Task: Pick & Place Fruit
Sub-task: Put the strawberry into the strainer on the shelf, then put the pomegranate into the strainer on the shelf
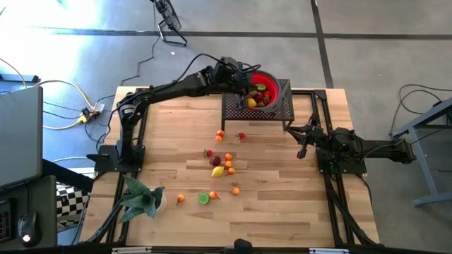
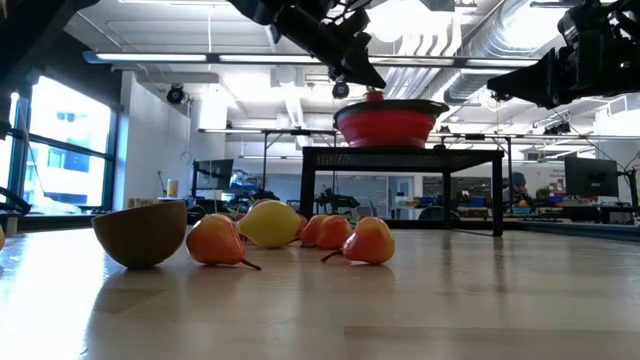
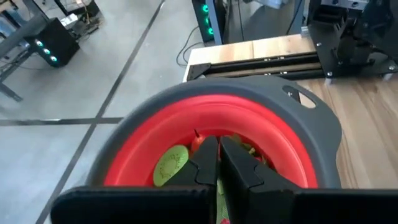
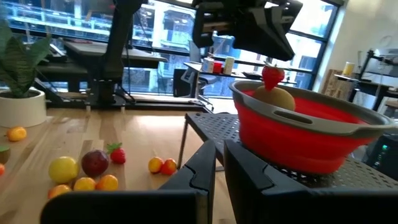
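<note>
A red bowl with a grey rim (image 1: 274,79) stands on a black mesh stand (image 1: 233,107) at the table's far edge, with several fruits inside. My left gripper (image 1: 247,88) hangs over the bowl, slanting down, shut on a red strawberry (image 4: 272,77). Just under the strawberry a tan fruit (image 4: 277,98) lies in the bowl. More small fruits (image 1: 222,166) lie scattered on the wooden table's middle: a lemon, a dark-red plum, oranges, strawberries. My right gripper (image 1: 302,144) rests at the right side, shut and holding nothing (image 4: 219,163). My left gripper holds the strawberry at its green leafy top (image 4: 268,63), at the free ends of the fingers, which slant down from the table's left. The strawberry hangs point down over the bowl's inside. In the left wrist view the fingers (image 3: 208,155) hide most of it.
A potted green plant (image 1: 141,197) stands at the near left corner. Oranges lie near it. A brown half kiwi (image 2: 140,232) lies closest to the low camera. Cables run over the floor beyond the far edge.
</note>
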`<state>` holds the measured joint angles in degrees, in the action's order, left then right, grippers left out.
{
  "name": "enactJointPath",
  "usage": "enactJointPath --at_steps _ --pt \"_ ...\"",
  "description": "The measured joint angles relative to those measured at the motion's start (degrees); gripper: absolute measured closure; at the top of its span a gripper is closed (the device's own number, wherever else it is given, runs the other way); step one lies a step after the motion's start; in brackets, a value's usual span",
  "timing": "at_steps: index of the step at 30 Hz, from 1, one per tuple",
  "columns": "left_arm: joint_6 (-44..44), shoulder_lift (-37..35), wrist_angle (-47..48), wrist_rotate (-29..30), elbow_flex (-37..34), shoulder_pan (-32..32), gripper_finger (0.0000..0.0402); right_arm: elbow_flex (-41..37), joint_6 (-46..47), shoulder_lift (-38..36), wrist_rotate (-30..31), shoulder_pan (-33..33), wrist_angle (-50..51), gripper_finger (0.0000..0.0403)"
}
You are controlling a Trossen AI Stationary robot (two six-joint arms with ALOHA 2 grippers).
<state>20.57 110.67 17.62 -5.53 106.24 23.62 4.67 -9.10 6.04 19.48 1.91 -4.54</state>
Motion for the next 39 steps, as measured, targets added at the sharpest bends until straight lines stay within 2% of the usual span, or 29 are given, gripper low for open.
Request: enactJointPath --at_steps 20,24,32,39 --pt "-1.60 2.75 -1.28 0.61 0.00 0.00 0.0396 0.00 0.00 0.00 0.12 -0.02 0.07 0.0377" --pt "-1.48 2.75 -1.17 1.44 0.00 0.00 0.0364 0.00 0.00 0.00 0.12 -0.01 0.07 0.0377" --pt "-1.39 2.75 -1.28 1.45 0.00 0.00 0.0265 0.00 0.00 0.00 0.12 -0.02 0.07 0.0377" --pt "-2.87 1.18 -0.81 2.18 0.00 0.00 0.0243 0.00 0.00 0.00 0.11 0.00 0.07 0.0377"
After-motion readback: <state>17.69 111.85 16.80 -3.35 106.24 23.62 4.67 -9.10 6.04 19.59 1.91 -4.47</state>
